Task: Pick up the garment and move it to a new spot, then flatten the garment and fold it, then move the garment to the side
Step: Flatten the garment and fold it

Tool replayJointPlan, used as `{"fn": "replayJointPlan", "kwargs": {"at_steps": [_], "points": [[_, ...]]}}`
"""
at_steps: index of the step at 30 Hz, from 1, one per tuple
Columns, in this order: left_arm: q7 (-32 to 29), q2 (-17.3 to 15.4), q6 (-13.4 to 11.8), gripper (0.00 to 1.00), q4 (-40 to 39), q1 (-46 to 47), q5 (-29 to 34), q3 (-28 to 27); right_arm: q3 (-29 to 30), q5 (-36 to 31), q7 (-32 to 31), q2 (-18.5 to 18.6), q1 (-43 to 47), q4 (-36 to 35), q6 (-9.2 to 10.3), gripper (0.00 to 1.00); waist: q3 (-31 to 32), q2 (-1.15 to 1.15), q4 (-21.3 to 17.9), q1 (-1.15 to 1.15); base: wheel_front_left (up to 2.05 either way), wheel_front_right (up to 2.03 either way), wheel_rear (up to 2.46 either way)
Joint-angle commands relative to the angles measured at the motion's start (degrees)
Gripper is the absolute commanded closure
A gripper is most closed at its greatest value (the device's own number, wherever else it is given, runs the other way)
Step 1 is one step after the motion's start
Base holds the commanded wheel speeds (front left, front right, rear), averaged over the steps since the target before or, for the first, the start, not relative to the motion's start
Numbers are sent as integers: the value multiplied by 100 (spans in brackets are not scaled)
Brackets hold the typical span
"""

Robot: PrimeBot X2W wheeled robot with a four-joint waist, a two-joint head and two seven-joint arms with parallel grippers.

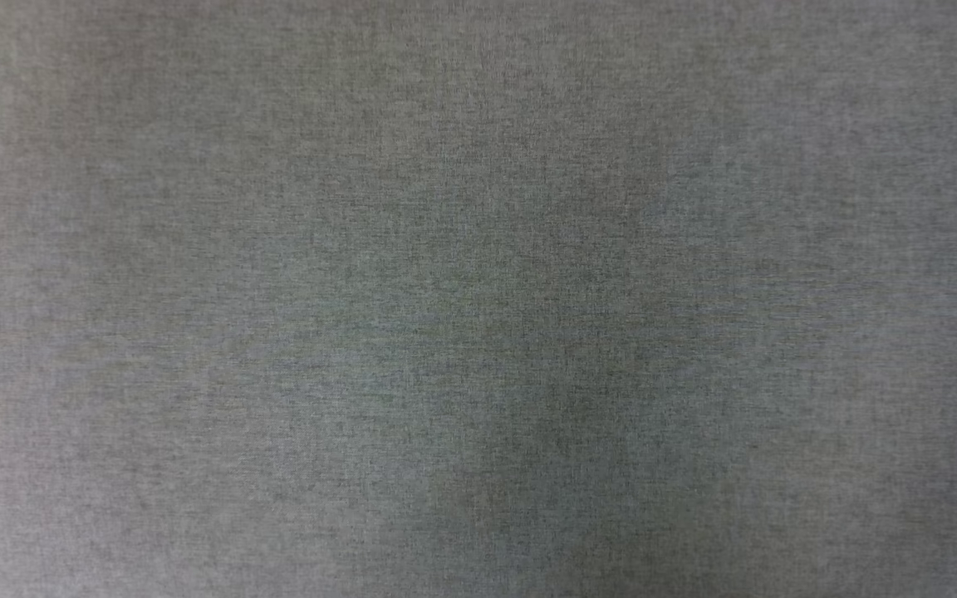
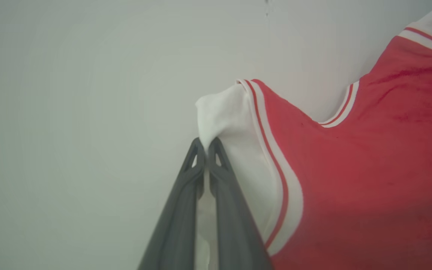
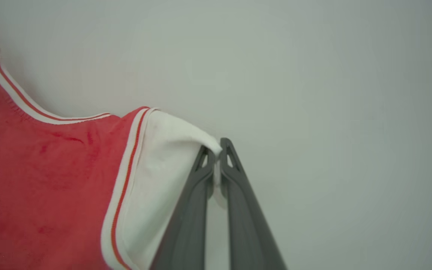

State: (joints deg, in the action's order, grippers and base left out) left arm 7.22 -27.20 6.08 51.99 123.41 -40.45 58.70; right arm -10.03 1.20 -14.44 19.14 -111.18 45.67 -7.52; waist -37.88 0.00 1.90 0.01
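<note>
A grey, finely woven cloth surface [image 1: 279, 249] is seen in the head view, darkened by a soft shadow [image 1: 561, 399] right of centre, while a pale plain surface [image 2: 88, 112] is seen behind the garment [image 2: 369, 168], contact between them left undetermined.

The head camera faces a grey woven surface [image 1: 478, 299] squarely and from close. Each wrist camera sits just behind its own jaws, which rise from 6 o'clock to mid-frame, and faces a pale plain surface [image 2: 69, 112]. Both see the garment [image 2: 351, 168] up close, at 3 to 5 o'clock in the left wrist view and 7 to 9 o'clock in the right
</note>
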Motion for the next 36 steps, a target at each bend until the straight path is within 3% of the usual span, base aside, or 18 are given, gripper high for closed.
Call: {"fn": "replayJointPlan", "kwargs": {"at_steps": [1,11,18,23,30,36], "points": [[52,15,23,100,37,-183,3,40,-58,45,93,-47,138,95,6,100,-26,0,1,-1,0,0,0],[667,-181,116,100,141,-1886,-492,201,-805,733,1090,-241,1521,921,6,100,509,0,-145,-1,0,0,0],[799,-452,121,100,-386,-3569,-957,-5,-1770,1583,1493,-238,3008,775,6,100,1144,0,-199,-1,0,0,0],[801,-725,-151,100,-1232,-5246,-1089,-427,-2441,2222,1582,52,4280,188,6,100,1617,0,-227,-1,0,0,0],[803,-1199,-640,100,-2398,-7559,-1221,-837,-3041,2916,1305,829,5997,-982,6,100,2233,0,-251,-1,0,0,0],[804,-1498,-927,100,-2953,-9213,-1297,-992,-2946,3326,969,1508,7433,-1916,6,100,2681,0,-348,-1,0,0,0]]}}
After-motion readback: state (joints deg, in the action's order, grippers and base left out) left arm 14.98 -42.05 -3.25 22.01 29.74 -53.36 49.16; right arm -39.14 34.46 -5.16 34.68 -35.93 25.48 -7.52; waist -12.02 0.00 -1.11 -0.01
